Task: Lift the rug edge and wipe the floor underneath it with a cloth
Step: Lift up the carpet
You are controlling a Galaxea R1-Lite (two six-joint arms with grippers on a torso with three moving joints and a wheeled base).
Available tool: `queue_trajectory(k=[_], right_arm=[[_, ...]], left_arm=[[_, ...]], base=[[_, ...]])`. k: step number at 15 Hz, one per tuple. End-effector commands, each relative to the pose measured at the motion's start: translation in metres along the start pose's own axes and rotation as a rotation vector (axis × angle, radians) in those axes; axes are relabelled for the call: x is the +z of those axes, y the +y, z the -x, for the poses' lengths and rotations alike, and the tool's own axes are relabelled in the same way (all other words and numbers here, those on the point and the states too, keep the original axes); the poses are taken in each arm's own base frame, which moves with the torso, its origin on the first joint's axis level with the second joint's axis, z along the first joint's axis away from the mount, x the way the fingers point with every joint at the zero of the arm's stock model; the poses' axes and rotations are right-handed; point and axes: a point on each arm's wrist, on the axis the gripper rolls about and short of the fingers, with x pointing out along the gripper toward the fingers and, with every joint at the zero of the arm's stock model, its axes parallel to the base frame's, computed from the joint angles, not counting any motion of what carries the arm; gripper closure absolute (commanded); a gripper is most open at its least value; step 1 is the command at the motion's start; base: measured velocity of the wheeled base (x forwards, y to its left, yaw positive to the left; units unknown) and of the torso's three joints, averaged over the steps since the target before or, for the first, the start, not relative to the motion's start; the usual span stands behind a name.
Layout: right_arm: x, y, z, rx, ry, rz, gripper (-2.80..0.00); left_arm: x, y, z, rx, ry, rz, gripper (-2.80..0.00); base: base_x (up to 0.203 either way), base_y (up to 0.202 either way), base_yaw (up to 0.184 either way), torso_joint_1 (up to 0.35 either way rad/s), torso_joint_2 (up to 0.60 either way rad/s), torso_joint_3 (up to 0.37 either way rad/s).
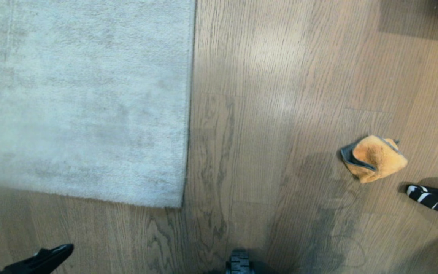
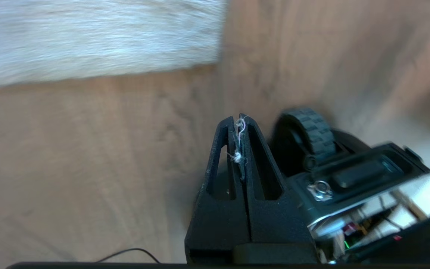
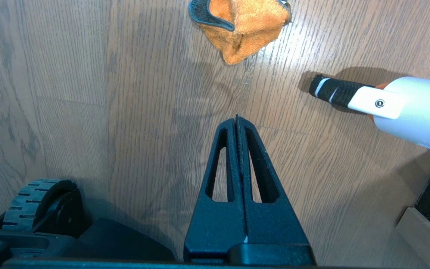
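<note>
Rug edge (image 1: 188, 114) lies flat on the floor (image 1: 261, 114) — cloth (image 1: 375, 158) apart, both end effectors clenched, empty.

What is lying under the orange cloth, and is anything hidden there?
The cloth lies crumpled on the bare wood floor, apart from the rug. Only floor shows around it; whatever its folds cover cannot be seen.

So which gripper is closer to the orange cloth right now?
Right. The right gripper points at the cloth across a short stretch of bare floor. The left gripper is at the opposite side, below the rug edge.
</note>
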Motion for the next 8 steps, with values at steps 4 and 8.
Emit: queue_trajectory(k=[4,8], right_arm=[[0.0,0.0,0.0,0.0,-0.001,0.001,0.0],[0.0,0.0,0.0,0.001,0.0,0.001,0.0]], left_arm=[[0.011,-0.019,-0.135,-0.156,0.249,-0.043,0.0],[0.031,-0.071,-0.197,-0.231,0.191,-0.097,0.0]], base=[[0.0,0.0,0.0,0.0,0.0,0.0],[0.0,0.0,0.0,0.0,0.0,0.0]])
